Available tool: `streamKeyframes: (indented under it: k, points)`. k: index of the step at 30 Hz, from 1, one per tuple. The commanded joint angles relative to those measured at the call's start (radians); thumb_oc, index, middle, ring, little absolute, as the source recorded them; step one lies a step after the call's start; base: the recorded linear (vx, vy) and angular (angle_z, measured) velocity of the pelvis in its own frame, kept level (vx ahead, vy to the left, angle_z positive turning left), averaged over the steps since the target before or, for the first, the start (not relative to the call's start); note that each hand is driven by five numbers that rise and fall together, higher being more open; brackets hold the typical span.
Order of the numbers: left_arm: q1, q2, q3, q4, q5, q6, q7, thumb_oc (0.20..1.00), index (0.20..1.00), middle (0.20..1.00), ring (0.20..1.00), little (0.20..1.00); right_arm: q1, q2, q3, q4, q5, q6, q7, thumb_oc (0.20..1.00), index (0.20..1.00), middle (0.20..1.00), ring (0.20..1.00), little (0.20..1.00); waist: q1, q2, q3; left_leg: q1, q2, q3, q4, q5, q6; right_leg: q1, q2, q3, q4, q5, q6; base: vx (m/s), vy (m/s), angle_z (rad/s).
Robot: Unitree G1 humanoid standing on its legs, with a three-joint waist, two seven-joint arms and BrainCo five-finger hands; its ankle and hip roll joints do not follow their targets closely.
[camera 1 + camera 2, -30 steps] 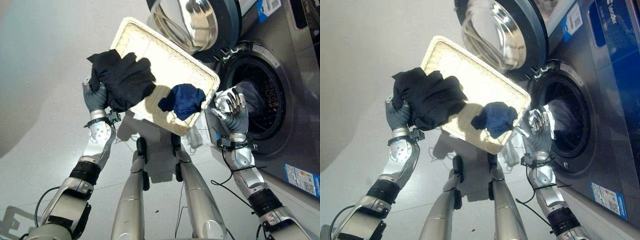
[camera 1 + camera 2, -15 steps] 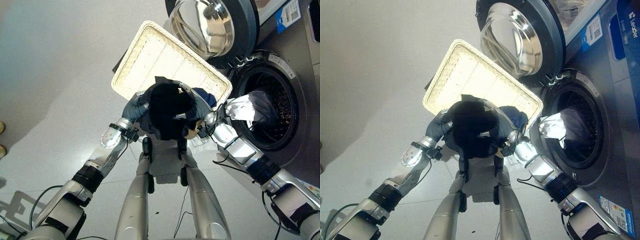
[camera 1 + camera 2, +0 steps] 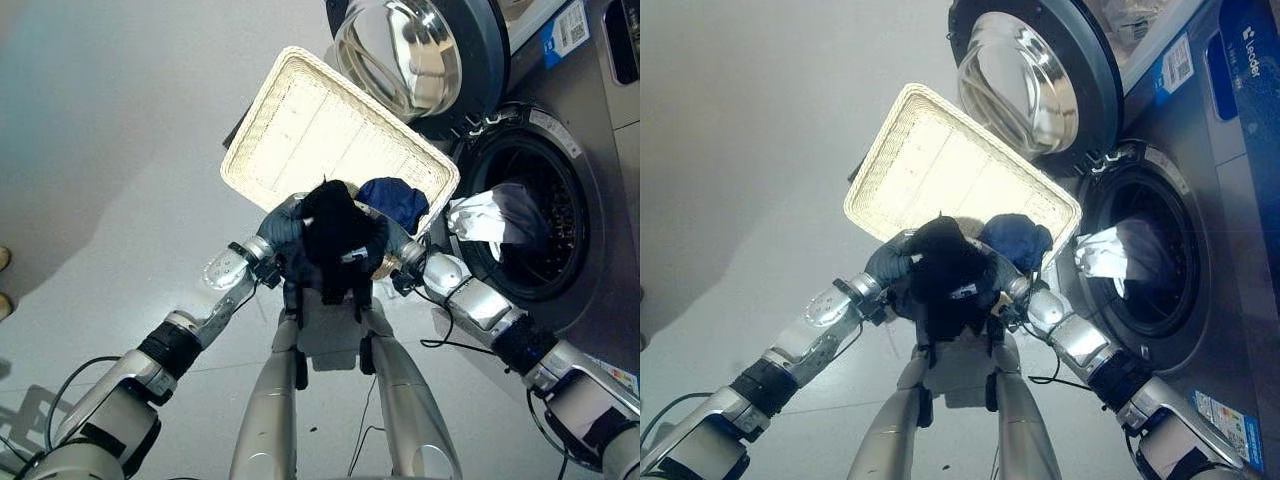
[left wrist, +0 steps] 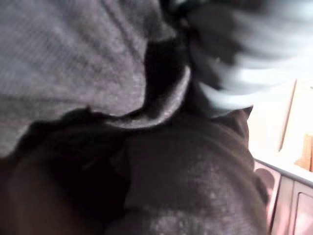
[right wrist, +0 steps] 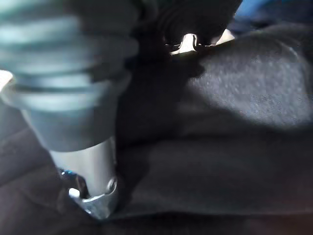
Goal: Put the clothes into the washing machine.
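Only legible txt is "Leader" on the washing machine — stickers on washing machine (image 3: 1230, 200) too small/blurred to make out.

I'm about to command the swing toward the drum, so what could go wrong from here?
The black garment is bunched between the left hand and right hand, with cloth trailing below; it may slip out in transit. A white garment already hangs over the washing machine opening and may block the new load or get pushed out. The open door stands close above the path.
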Motion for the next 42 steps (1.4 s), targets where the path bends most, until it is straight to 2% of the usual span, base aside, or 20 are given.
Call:
streamKeyframes:
  k: [1,2,3,4,5,10,11,15,17,18,19,23,26,28,29,31,34,38,41,42]
  points:
    - [-0.067,-0.042,-0.002,-0.16,-0.037,-0.059,-0.043,0.2,0.2,0.2,0.2,0.2,-0.007,0.011,0.063,-0.065,0.174,0.088,0.152,1.0,1.0,1.0,1.0,1.0,-0.01,0.032,-0.016,-0.016,-0.039,0.042,0.044,-0.062,-0.006,0.034,0.01,-0.08,-0.005,-0.067,0.064,-0.01,-0.018,-0.04]
    - [-0.068,-0.039,-0.004,-0.161,-0.04,-0.06,-0.043,0.2,0.2,0.2,0.2,0.2,-0.007,0.01,0.066,-0.065,0.193,0.098,0.164,0.9,0.9,0.9,0.9,0.9,-0.009,0.032,-0.016,-0.016,-0.038,0.043,0.043,-0.061,-0.006,0.034,0.01,-0.08,-0.005,-0.067,0.063,0.0,-0.019,-0.05]
    - [-0.069,-0.038,-0.009,-0.16,-0.042,-0.062,-0.044,0.2,0.2,0.2,0.2,0.2,-0.005,0.012,0.072,-0.064,0.238,0.119,0.184,0.718,0.718,0.718,0.718,0.718,-0.009,0.031,-0.016,-0.016,-0.038,0.043,0.041,-0.059,-0.006,0.034,0.01,-0.081,-0.007,-0.066,0.063,0.0,-0.034,-0.08]
    - [-0.071,-0.034,-0.021,-0.164,-0.046,-0.061,-0.042,0.2,0.2,0.2,0.2,0.2,0.005,0.021,0.08,-0.063,0.321,0.146,0.208,0.263,0.263,0.263,0.263,0.263,-0.007,0.03,-0.016,-0.016,-0.037,0.041,0.04,-0.058,-0.007,0.035,0.01,-0.084,-0.008,-0.064,0.062,0.0,-0.045,-0.1]
    - [-0.076,-0.033,-0.032,-0.161,-0.05,-0.064,-0.04,0.2,0.2,0.2,0.2,0.2,0.01,0.028,0.085,-0.057,0.377,0.157,0.221,0.2,0.2,0.2,0.2,0.2,-0.006,0.03,-0.016,-0.019,-0.038,0.041,0.041,-0.056,-0.007,0.033,0.01,-0.085,-0.009,-0.063,0.061,0.0,-0.043,-0.11]
    - [-0.078,-0.036,-0.046,-0.153,-0.044,-0.077,-0.027,0.2,0.2,0.2,0.2,0.2,0.024,0.047,0.09,-0.046,0.471,0.191,0.247,0.2,0.2,0.2,0.2,0.2,-0.005,0.028,-0.016,-0.025,-0.037,0.04,0.043,-0.055,-0.009,0.028,0.01,-0.087,-0.011,-0.059,0.061,0.0,-0.02,-0.03]
    - [-0.073,-0.04,-0.05,-0.149,-0.027,-0.091,-0.014,0.2,0.2,0.2,0.2,0.2,0.039,0.067,0.093,-0.029,0.53,0.239,0.26,0.2,0.2,0.2,0.2,0.2,-0.004,0.026,-0.016,-0.034,-0.037,0.04,0.045,-0.053,-0.011,0.021,0.01,-0.088,-0.016,-0.054,0.061,0.0,-0.052,-0.03]
    - [-0.068,-0.039,-0.052,-0.151,0.02,-0.119,0.019,0.2,0.2,0.2,0.2,0.2,0.055,0.085,0.099,0.012,0.583,0.287,0.294,0.2,0.2,0.2,0.2,0.2,0.0,0.023,-0.016,-0.037,-0.037,0.042,0.032,-0.048,-0.011,0.017,0.01,-0.091,-0.035,-0.04,0.062,-0.01,-0.042,-0.06]
    - [-0.068,-0.042,-0.059,-0.155,0.043,-0.122,0.039,0.448,0.448,0.448,0.448,0.448,0.057,0.085,0.103,0.027,0.621,0.297,0.309,0.2,0.2,0.2,0.2,0.2,0.001,0.025,-0.016,-0.043,-0.037,0.041,0.032,-0.046,-0.011,0.012,0.01,-0.091,-0.034,-0.04,0.061,0.0,-0.026,-0.07]
    - [-0.067,-0.041,-0.061,-0.157,0.046,-0.118,0.043,0.523,0.523,0.523,0.523,0.523,0.061,0.085,0.104,0.028,0.645,0.297,0.314,0.2,0.2,0.2,0.2,0.2,0.001,0.027,-0.016,-0.045,-0.037,0.041,0.032,-0.044,-0.011,0.01,0.011,-0.089,-0.033,-0.039,0.06,0.0,0.0,0.0]
    - [-0.066,-0.042,-0.065,-0.157,0.07,-0.11,0.067,1.0,1.0,1.0,1.0,1.0,0.067,0.087,0.104,0.035,0.681,0.297,0.321,0.2,0.2,0.2,0.2,0.2,0.001,0.028,-0.016,-0.049,-0.039,0.039,0.034,-0.044,-0.011,0.006,0.011,-0.089,-0.031,-0.039,0.06,0.0,0.0,0.0]
    - [-0.071,-0.04,-0.07,-0.148,0.139,-0.088,0.177,1.0,1.0,1.0,1.0,1.0,0.079,0.1,0.094,0.046,0.748,0.295,0.324,0.2,0.2,0.2,0.2,0.2,0.0,0.032,-0.016,-0.058,-0.041,0.037,0.041,-0.042,-0.01,-0.002,0.012,-0.086,-0.025,-0.039,0.059,0.0,0.0,0.0]
    - [-0.065,-0.033,-0.061,-0.106,0.338,-0.026,0.466,1.0,1.0,1.0,1.0,1.0,0.106,0.118,0.076,0.071,0.81,0.291,0.345,0.2,0.2,0.2,0.2,0.2,0.001,0.039,-0.016,-0.07,-0.044,0.033,0.049,-0.042,-0.01,-0.013,0.01,-0.085,-0.018,-0.04,0.06,0.0,-0.047,-0.06]
    - [-0.061,-0.027,-0.052,-0.089,0.411,-0.003,0.564,1.0,1.0,1.0,1.0,1.0,0.114,0.12,0.064,0.077,0.829,0.305,0.348,0.2,0.2,0.2,0.2,0.2,0.002,0.042,-0.016,-0.075,-0.046,0.03,0.053,-0.042,-0.011,-0.015,0.009,-0.084,-0.015,-0.043,0.059,0.01,-0.042,-0.06]
    - [-0.055,-0.016,-0.035,-0.068,0.506,0.069,0.702,1.0,1.0,1.0,1.0,1.0,0.123,0.123,0.048,0.092,0.84,0.32,0.36,0.2,0.2,0.2,0.2,0.2,0.004,0.046,-0.016,-0.078,-0.048,0.027,0.059,-0.043,-0.011,-0.017,0.008,-0.084,-0.009,-0.049,0.059,0.01,-0.053,-0.03]
    - [-0.055,0.0,-0.008,-0.032,0.572,0.14,0.796,1.0,1.0,1.0,1.0,1.0,0.128,0.128,0.026,0.116,0.872,0.34,0.364,0.2,0.2,0.2,0.2,0.2,0.007,0.049,-0.016,-0.08,-0.05,0.026,0.067,-0.047,-0.014,-0.014,0.002,-0.088,-0.005,-0.056,0.061,0.01,-0.069,-0.01]
    - [-0.048,0.022,0.041,-0.005,0.622,0.215,0.873,1.0,1.0,1.0,1.0,1.0,0.143,0.125,-0.014,0.152,0.908,0.349,0.38,0.2,0.2,0.2,0.2,0.2,0.011,0.055,-0.016,-0.082,-0.05,0.026,0.076,-0.052,-0.019,-0.016,-0.005,-0.093,0.005,-0.064,0.062,0.02,-0.061,0.0]
    - [-0.047,0.048,0.086,0.03,0.591,0.266,0.91,1.0,1.0,1.0,1.0,1.0,0.156,0.119,-0.06,0.18,0.971,0.326,0.378,0.2,0.2,0.2,0.2,0.2,0.011,0.062,-0.016,-0.081,-0.048,0.029,0.079,-0.054,-0.025,-0.018,-0.007,-0.093,0.019,-0.074,0.063,0.02,-0.054,0.01]
    - [-0.043,0.057,0.125,0.071,0.53,0.271,0.912,1.0,1.0,1.0,1.0,1.0,0.166,0.116,-0.107,0.203,1.062,0.265,0.371,0.2,0.2,0.2,0.2,0.2,0.008,0.068,-0.016,-0.082,-0.047,0.031,0.088,-0.058,-0.028,-0.023,-0.008,-0.092,0.037,-0.084,0.064,0.03,-0.043,0.03]
    - [-0.026,0.05,0.158,0.111,0.431,0.252,0.897,1.0,1.0,1.0,1.0,1.0,0.17,0.114,-0.152,0.219,1.142,0.181,0.347,0.2,0.2,0.2,0.2,0.2,0.004,0.078,-0.016,-0.082,-0.046,0.035,0.093,-0.059,-0.032,-0.026,-0.008,-0.09,0.049,-0.091,0.065,0.03,-0.025,0.01]
